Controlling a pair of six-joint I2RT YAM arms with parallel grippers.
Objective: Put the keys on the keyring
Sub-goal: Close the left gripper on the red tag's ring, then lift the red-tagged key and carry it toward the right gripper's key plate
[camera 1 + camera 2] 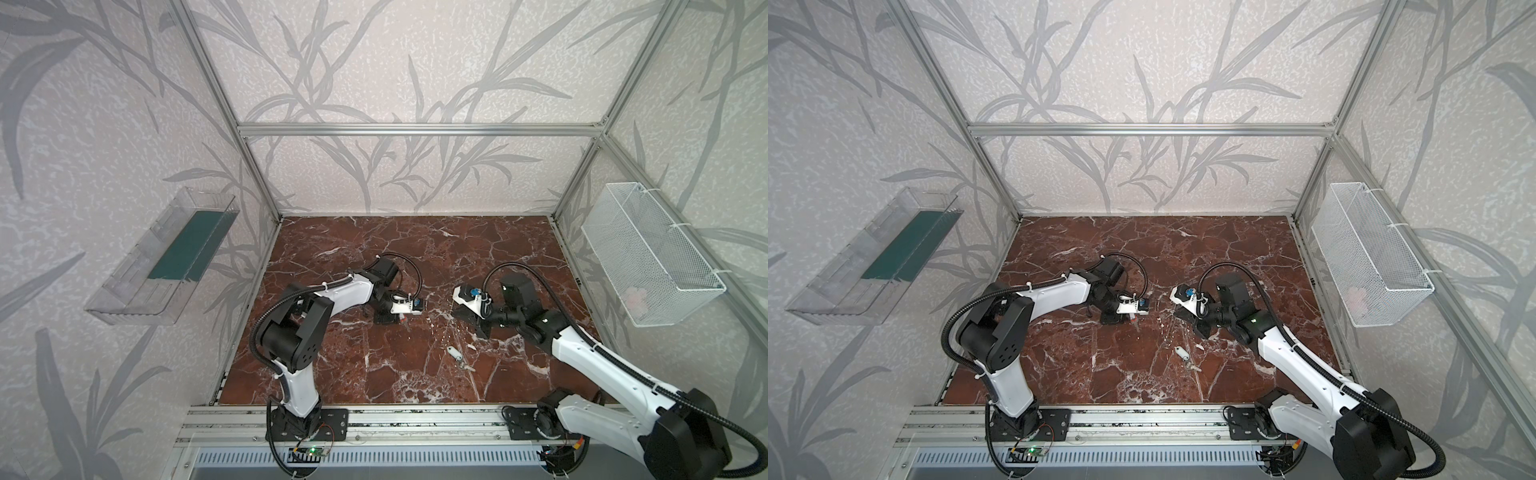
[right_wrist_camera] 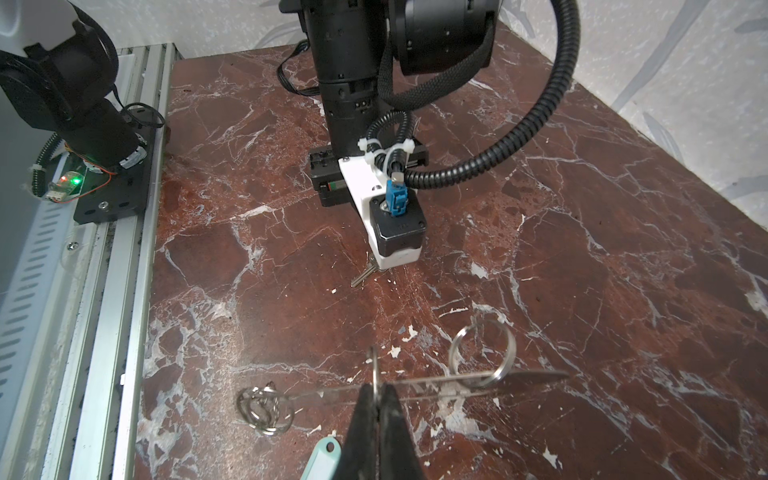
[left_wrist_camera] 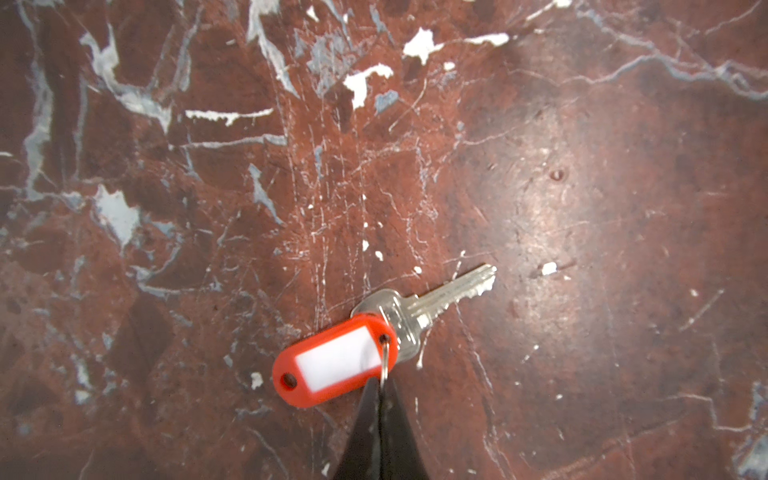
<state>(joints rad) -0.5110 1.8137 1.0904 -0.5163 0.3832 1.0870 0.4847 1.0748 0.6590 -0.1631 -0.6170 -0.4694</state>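
Leaf-patterned walls (image 1: 374, 62), red marble tabletop (image 1: 332, 370), aluminium frame (image 1: 415, 129), wire basket (image 1: 623, 249), clear tray (image 1: 133, 286)

Lighting's soft and even in both top views, shadows faint, though straight lines bow out toward the edges. Left wrist view has a hazy glare patch on the tabletop (image 3: 582, 216) and looks slightly blurry, maybe motion.

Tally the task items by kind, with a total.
Red-tag key: 1
Pale-tag key: 1
Keyring: 1
Total: 3
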